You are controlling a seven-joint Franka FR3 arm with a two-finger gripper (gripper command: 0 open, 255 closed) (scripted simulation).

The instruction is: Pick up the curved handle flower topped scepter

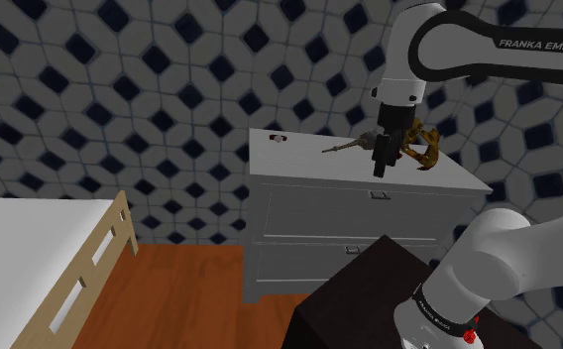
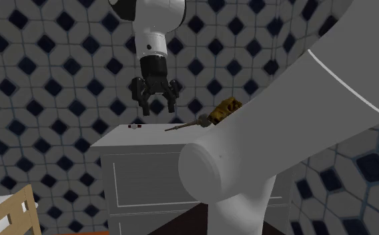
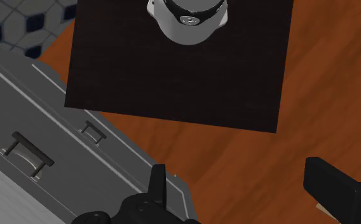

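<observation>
Black two-finger gripper [image 2: 157, 107], fingers spread wide and empty, hangs at upper centre of the second exterior view above the pale grey panelled dresser [image 2: 115, 140], apparently poised for descent. The slender brown scepter with an ornate grey-brown end [image 2: 203, 119] lies flat on the dresser top, lower right of the gripper. Its thin shaft probably suits a crosswise pinch.

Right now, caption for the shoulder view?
Open pincer hovers over a white dresser, near the scepter lying on it.
</observation>
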